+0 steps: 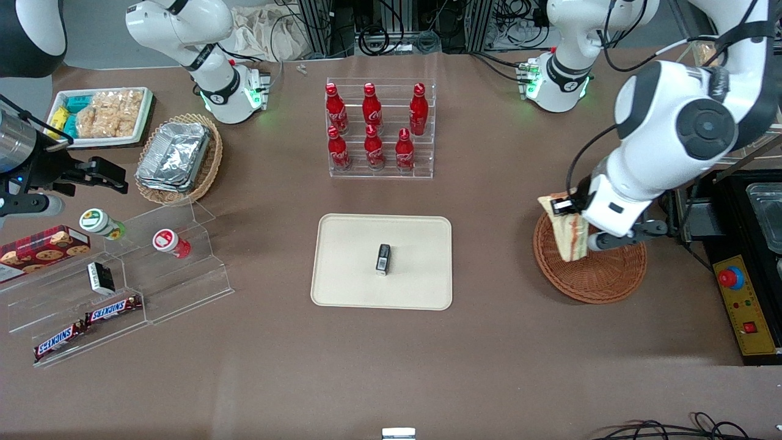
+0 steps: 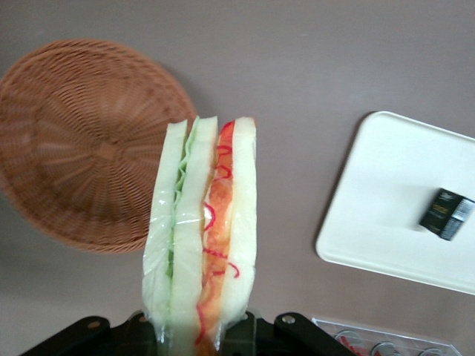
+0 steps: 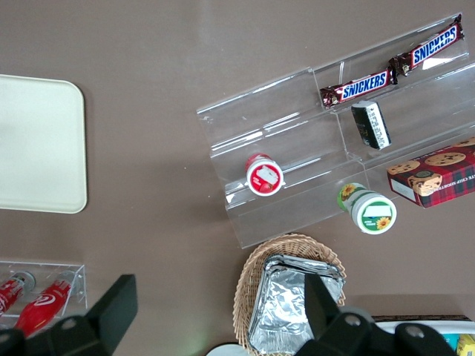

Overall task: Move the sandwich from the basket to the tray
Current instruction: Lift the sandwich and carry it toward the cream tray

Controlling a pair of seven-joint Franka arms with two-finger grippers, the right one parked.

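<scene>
Above the basket (image 1: 595, 269), the claw (image 1: 565, 206) pinched the sandwich (image 1: 571, 235) by one end, holding it clear of the wicker, well apart from the tray (image 1: 342, 263) on the desk (image 1: 489, 366).

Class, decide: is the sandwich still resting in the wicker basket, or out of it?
Out: the gripper holds the sandwich lifted clear above the empty basket.

The light is bright and even over my table (image 1: 391, 366). Shadows look soft. Shiny foil trays (image 1: 174, 156) glare a little.

My gripper (image 1: 571, 211) hangs above the basket (image 1: 602, 275).
</scene>
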